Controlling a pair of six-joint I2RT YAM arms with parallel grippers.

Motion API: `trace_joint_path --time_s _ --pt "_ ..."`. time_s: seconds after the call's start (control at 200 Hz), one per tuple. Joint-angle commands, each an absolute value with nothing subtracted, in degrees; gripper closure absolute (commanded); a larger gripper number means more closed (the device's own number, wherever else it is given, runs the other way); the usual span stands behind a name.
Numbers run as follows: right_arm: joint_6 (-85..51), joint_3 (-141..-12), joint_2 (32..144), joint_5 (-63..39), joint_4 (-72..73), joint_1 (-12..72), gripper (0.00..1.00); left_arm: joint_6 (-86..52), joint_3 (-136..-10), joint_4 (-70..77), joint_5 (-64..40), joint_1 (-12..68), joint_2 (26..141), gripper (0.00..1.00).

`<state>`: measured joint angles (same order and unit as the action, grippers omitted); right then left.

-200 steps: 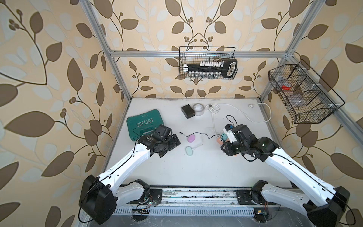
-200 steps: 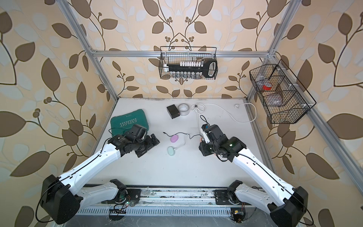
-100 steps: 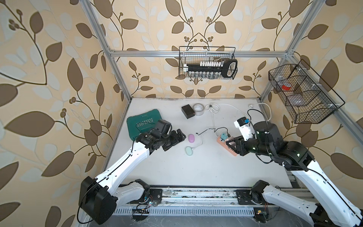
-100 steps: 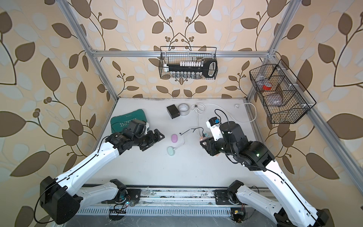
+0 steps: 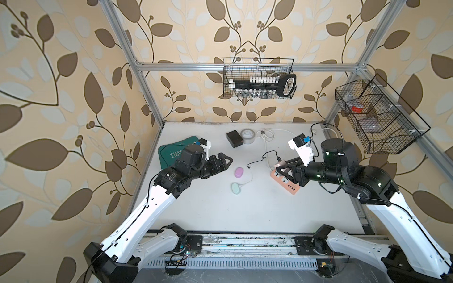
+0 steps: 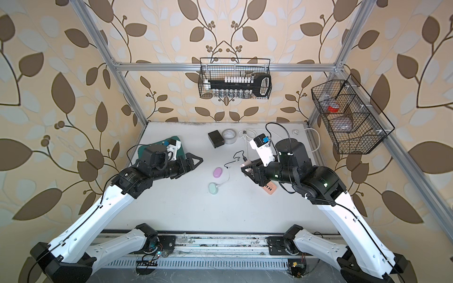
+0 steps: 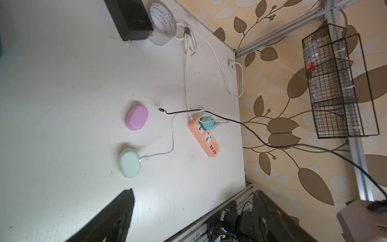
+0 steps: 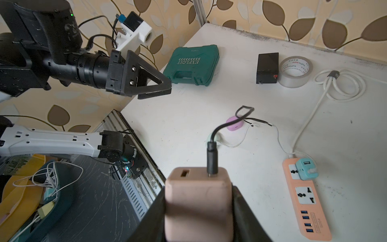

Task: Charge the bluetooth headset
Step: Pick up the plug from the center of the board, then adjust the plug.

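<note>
Right pincer (image 8: 198,189) around pink charger (image 8: 199,209), black cable (image 8: 212,159) in its port

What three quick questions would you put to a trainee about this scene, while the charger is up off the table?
1. True or false: a white cable is plugged into the mint-green oval plastic case.
2. What does the right pincer grip? A the mint-green case; B the pinkish-beige charger cube with a black cable plugged into it; C the white cable.
3. Which case on the table has no cable plugged into it?

Key: 1 true; 2 B; 3 the pink oval plastic case.
</note>
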<state>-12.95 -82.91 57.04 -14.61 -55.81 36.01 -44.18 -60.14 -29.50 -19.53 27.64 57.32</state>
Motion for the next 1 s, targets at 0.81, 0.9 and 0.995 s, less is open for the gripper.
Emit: trace_joint_path --time_s 0.81,0.9,0.995 --pt "-3.47 -68.31 55.59 -13.01 -32.9 47.4 0.69 -35.65 -80.04 -31.21 -44.83 39.24 72.64 0.2" --pt "-3.19 -68.0 55.46 -12.28 -32.73 47.57 0.69 -35.75 -80.25 -31.31 -45.31 39.79 73.45 0.25" --pt "-2.61 -67.94 55.45 -11.44 -33.08 47.7 0.68 -35.07 -81.38 -33.14 -45.79 40.55 74.64 0.31"
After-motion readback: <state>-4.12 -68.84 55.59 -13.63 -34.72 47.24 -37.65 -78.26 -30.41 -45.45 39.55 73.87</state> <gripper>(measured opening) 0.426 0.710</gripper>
